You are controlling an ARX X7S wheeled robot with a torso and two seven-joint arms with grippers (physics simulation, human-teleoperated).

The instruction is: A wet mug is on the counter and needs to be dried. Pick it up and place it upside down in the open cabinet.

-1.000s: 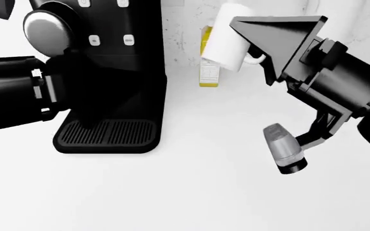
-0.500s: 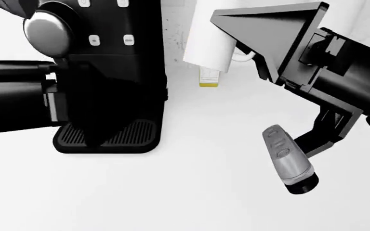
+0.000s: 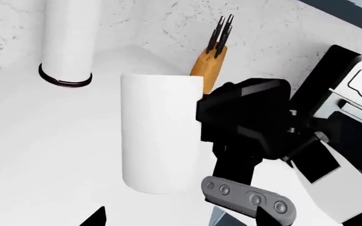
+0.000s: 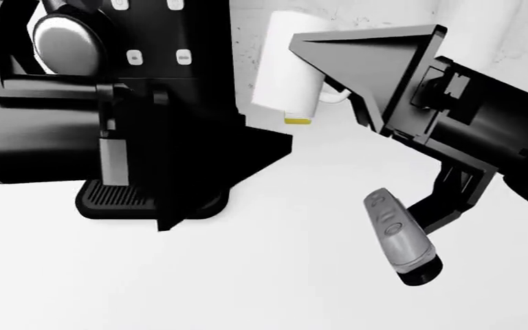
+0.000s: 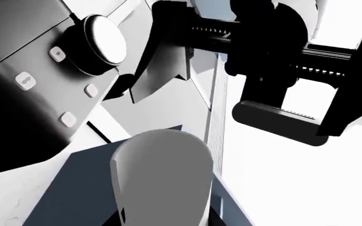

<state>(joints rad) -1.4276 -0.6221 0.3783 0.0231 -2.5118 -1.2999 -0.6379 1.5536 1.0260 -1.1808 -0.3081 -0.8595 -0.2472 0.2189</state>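
The white mug (image 4: 285, 63) hangs above the counter (image 4: 245, 275), a little tilted, its loop handle (image 4: 339, 97) turned toward my right arm. My right gripper (image 4: 312, 60) is shut on it. In the right wrist view the mug (image 5: 162, 179) fills the space between the jaws. The left wrist view shows the mug (image 3: 159, 136) as a tall white cylinder, with the black right gripper (image 3: 244, 117) clamped on its side. My left gripper (image 3: 181, 221) is open, its two black tips wide apart and short of the mug. The cabinet is out of view.
A black coffee machine (image 4: 168, 62) stands at the back left, partly behind my left arm (image 4: 62, 137). A yellow bottle (image 4: 298, 119) stands behind the mug. A white roll with a black base ring (image 3: 68, 42) and an orange knife block (image 3: 211, 56) stand by the marbled wall.
My right gripper has carried the mug to the left. My left arm has pushed rightward across the front of the coffee machine.
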